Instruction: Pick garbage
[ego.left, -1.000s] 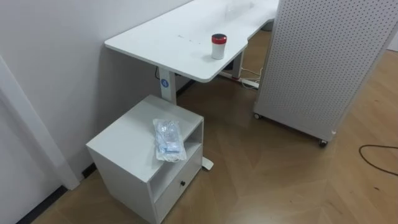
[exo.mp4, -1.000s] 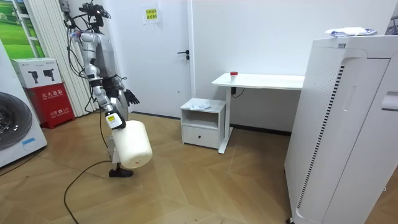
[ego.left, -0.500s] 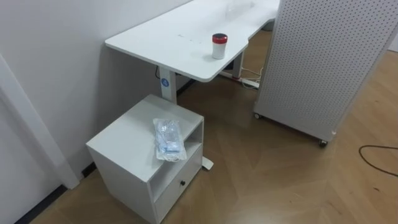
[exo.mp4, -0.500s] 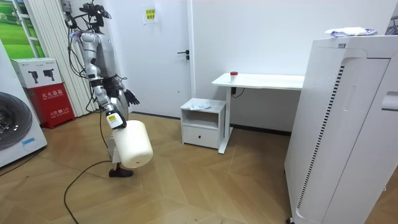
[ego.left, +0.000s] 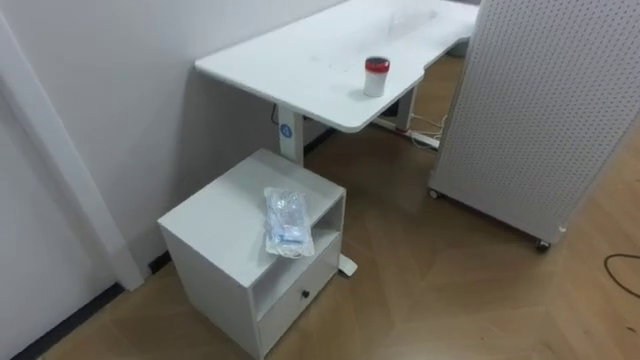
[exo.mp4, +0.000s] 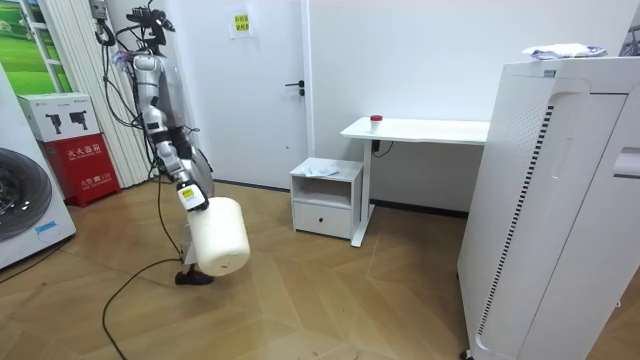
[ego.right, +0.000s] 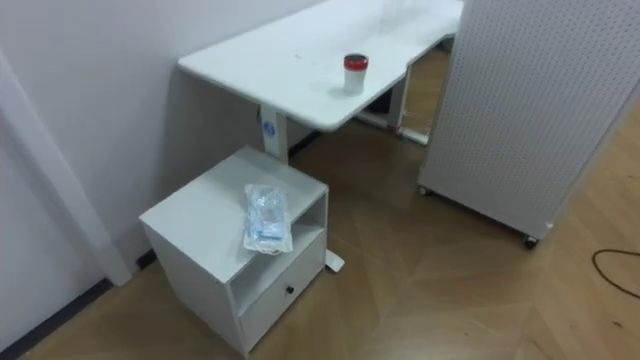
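Garbage, a crumpled clear bag (ego.left: 288, 222), is lying on the low white cabinet (ego.left: 212, 215), overhanging its front edge. To its right, I'm seeing a red-lidded cup (ego.left: 376, 76) standing on the worktop (ego.left: 300, 65). In the room view the robot is standing well apart, its hand (exo.mp4: 188, 188) by a white bin (exo.mp4: 220, 235); I cannot tell its fingers.

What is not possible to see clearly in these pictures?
Plastic bag on the cabinet: contents too small and crumpled to tell, eye views.
Drawer: inside hidden by its shut front.
Red-lidded jar on the desk: contents hidden by its lid.
Perforated white unit: top cut off by the eye views' upper edge.
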